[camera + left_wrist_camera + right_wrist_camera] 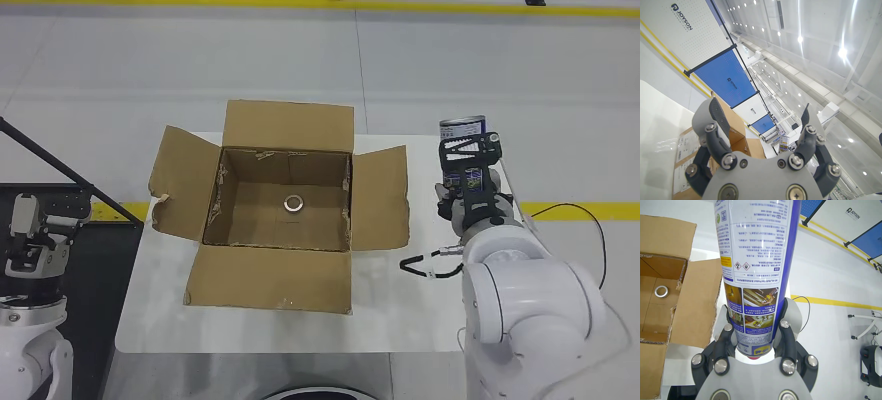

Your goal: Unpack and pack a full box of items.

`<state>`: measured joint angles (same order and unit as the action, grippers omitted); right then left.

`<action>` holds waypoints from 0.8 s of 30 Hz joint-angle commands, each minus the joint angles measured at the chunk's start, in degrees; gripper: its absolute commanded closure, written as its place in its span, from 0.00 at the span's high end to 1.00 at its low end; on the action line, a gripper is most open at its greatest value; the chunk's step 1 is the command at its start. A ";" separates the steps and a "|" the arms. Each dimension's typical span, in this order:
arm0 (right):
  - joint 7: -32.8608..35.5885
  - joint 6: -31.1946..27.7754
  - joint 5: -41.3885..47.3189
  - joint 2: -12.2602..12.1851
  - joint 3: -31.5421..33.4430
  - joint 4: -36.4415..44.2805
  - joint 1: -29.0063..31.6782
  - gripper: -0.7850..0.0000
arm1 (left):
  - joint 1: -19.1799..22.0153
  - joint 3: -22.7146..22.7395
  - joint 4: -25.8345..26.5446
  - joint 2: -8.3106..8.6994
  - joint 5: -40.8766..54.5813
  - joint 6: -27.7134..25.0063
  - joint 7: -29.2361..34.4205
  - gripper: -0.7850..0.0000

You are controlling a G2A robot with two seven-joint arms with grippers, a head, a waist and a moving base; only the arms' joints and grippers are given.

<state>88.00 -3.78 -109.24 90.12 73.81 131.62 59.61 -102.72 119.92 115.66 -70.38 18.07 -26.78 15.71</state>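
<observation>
Top view: the cardboard box [288, 125] is seen open on the counter [250, 330], one metal ring [293, 204] left inside. Left wrist view: the left gripper [760, 106] is spread wide, empty. Right wrist view: a spray can [757, 256] is clamped by the right gripper [757, 317] beside the box; unpacking is judged nearly done.

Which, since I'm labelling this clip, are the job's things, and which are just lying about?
Job: open brown cardboard box; silver metal ring inside it; blue-and-white spray can, held by the right hand.
Lying about: white table; thin black cable on the floor; blue and white partition panels.
</observation>
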 commanded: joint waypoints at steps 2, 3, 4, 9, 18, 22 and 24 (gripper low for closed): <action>0.00 0.00 -0.01 0.00 0.00 0.00 0.00 0.00 | 0.00 0.00 0.00 0.00 0.00 0.00 0.00 1.00; 0.00 0.00 -0.01 0.00 0.00 0.00 0.00 0.00 | 0.00 0.00 0.00 0.00 0.00 0.00 0.00 1.00; 0.00 0.00 -0.01 0.00 0.00 0.00 0.00 0.00 | 0.00 0.00 0.00 0.00 0.00 0.00 0.00 1.00; -2.70 1.55 -0.72 -0.08 1.98 -3.89 2.01 0.00 | 0.00 0.00 0.00 0.00 0.00 0.00 0.00 1.00; 0.00 -0.72 12.68 -0.56 17.41 -17.76 -3.45 0.00 | 0.00 0.00 0.00 0.00 0.00 0.00 0.00 1.00; 0.00 -2.64 16.93 -1.12 22.52 -25.50 -6.37 0.00 | 0.00 0.00 0.00 0.00 0.00 0.00 0.00 1.00; 0.00 -3.39 18.72 -1.45 24.52 -29.40 -7.74 0.00 | 0.00 0.00 0.00 0.00 0.00 0.00 0.00 1.00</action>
<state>88.00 -6.90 -91.28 88.81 97.44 104.21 52.48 -102.72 119.92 115.66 -70.38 18.07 -26.78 15.71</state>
